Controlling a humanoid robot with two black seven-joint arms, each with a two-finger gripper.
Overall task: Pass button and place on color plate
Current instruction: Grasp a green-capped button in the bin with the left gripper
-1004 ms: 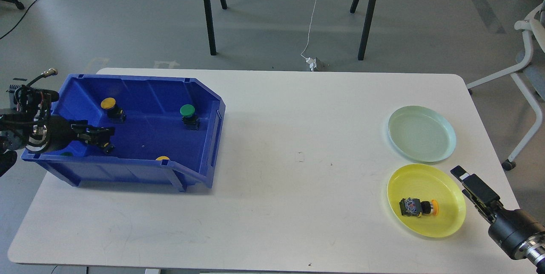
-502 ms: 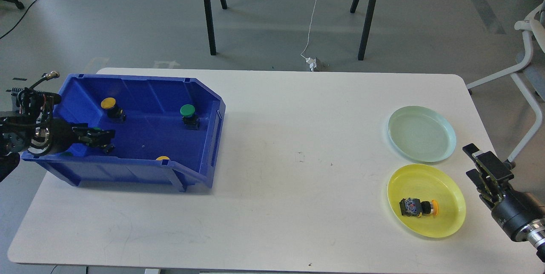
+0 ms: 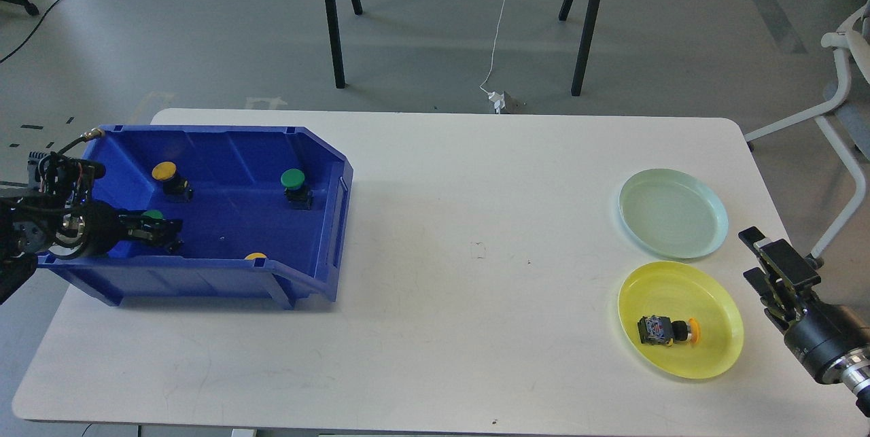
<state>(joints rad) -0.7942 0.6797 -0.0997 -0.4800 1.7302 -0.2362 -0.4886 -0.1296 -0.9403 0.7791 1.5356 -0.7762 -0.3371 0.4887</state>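
Observation:
My left gripper [image 3: 163, 229] reaches into the blue bin [image 3: 326, 219] at its left side, and its fingers are closed around a green button [image 3: 153, 215]. Loose in the bin are a yellow button [image 3: 164, 171] at the back left, another green button [image 3: 293, 181] at the back right, and a yellow cap [image 3: 255, 256] half hidden by the front wall. The pale green plate [image 3: 673, 213] is empty. The yellow plate [image 3: 714, 348] holds a yellow button [image 3: 666, 330] lying on its side. My right gripper [image 3: 752, 255] is open and empty, just right of the two plates.
The white table [image 3: 476, 219] carries the bin at the left and the plates at the right. Black stand legs [image 3: 333, 22] and a white cable are on the floor behind it. A white chair [image 3: 843, 117] stands beyond the right edge.
My left gripper's fingers have closed on a green button. The blue bin has shifted and settled flatter. My right gripper has moved up and away from the yellow plate's rim.

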